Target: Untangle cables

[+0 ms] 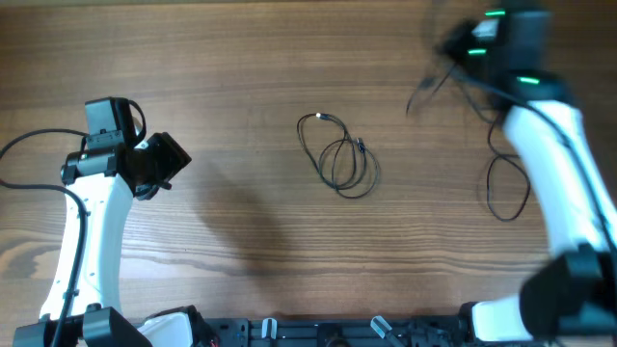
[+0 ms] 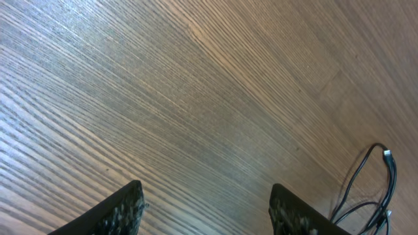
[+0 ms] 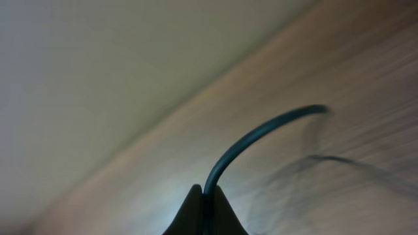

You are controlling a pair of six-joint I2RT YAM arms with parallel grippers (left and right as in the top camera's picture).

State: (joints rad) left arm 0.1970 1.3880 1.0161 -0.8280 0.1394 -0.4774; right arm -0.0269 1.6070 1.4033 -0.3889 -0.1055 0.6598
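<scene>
A thin black cable (image 1: 337,160) lies in loose loops with small plug ends at the table's middle. Part of it shows at the lower right of the left wrist view (image 2: 364,188). My left gripper (image 1: 159,164) is open and empty, well to the left of these loops; its fingers (image 2: 206,210) hang over bare wood. My right gripper (image 1: 455,43), blurred, is at the far right, shut on a second thin black cable (image 3: 261,140). That cable hangs from it, with one end trailing left (image 1: 421,94) and a loop lying on the table (image 1: 506,188).
The table is brown wood (image 1: 241,58). The white right arm (image 1: 559,164) runs along the right side beside the hanging loop. The left arm (image 1: 92,222) has a thick black cable of its own. Black hardware (image 1: 318,333) lines the front edge.
</scene>
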